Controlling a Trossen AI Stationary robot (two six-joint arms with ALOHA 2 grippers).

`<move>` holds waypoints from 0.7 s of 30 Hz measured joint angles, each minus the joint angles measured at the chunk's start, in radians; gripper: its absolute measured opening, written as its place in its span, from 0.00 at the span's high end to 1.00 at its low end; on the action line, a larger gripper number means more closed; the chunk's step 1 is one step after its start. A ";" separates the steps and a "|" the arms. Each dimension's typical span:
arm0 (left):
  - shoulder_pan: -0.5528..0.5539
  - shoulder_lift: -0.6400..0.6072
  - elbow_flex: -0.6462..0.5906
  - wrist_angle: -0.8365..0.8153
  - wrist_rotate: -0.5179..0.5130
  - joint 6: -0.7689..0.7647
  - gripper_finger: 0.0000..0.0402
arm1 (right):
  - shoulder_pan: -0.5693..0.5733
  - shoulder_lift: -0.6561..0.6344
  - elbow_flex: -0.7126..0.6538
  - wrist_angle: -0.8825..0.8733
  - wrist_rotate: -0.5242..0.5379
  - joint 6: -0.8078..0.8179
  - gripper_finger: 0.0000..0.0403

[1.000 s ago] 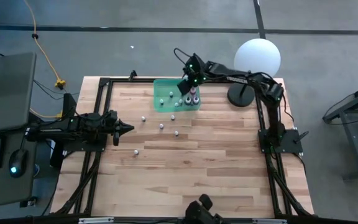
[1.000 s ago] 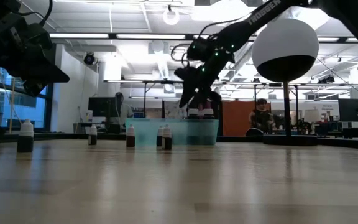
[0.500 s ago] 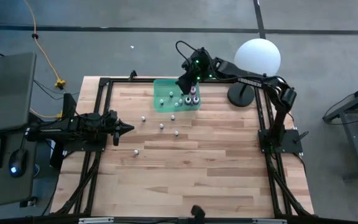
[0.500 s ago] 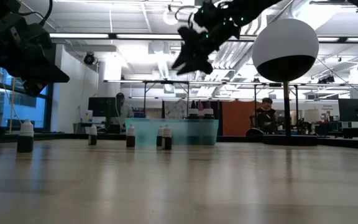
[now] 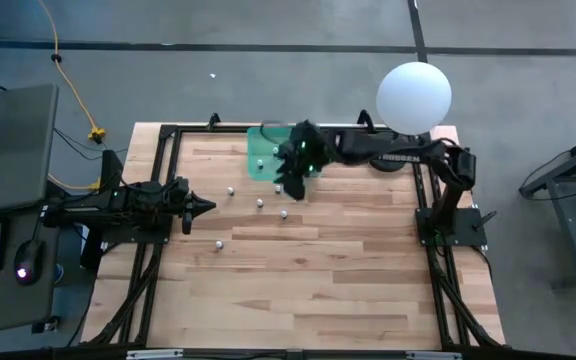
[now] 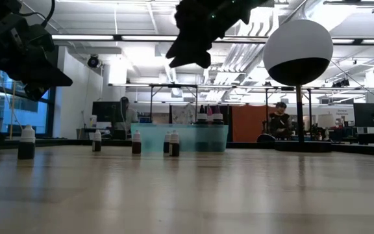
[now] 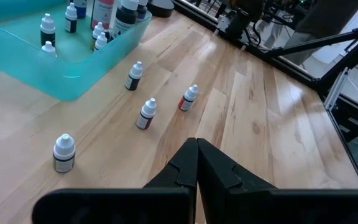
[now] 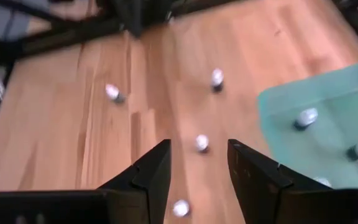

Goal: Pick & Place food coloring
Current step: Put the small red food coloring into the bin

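Several tiny food coloring bottles with whitish caps stand upright and loose on the wooden table (image 5: 260, 203) (image 7: 146, 114) (image 8: 201, 143) (image 6: 136, 142). More bottles stand inside the green tray (image 5: 264, 150) (image 7: 55, 68) (image 8: 328, 118). My right gripper (image 5: 286, 180) (image 6: 188, 58) (image 8: 197, 168) is open and empty. It hangs high over the tray's near rim and the loose bottles. My left gripper (image 5: 208, 207) (image 7: 196, 163) is shut and empty. It waits at the table's left side, pointing toward the loose bottles.
A big white globe lamp (image 5: 414, 95) (image 6: 298, 52) stands on the table's far right corner, close behind my right arm. A black frame runs around the table edges (image 5: 163, 140). Bare wood fills the near half of the table (image 5: 308, 290). People show in the room beyond (image 6: 278, 120).
My right gripper has risen from among the bottles in the tray, well above the table. It has then swung toward the table's near left, out past the tray's near rim, and now hangs over the loose bottles. The bottles and the tray have stayed put.
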 joint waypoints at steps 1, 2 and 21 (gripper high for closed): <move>0.000 0.000 0.000 0.000 0.000 0.000 1.00 | 0.016 0.000 -0.009 -0.001 0.019 -0.005 0.63; 0.000 0.000 0.000 0.000 0.000 0.000 1.00 | 0.030 0.000 -0.021 0.008 0.042 -0.007 0.64; 0.000 0.000 0.000 0.000 0.000 0.000 1.00 | 0.176 0.001 -0.454 0.434 0.134 -0.009 0.59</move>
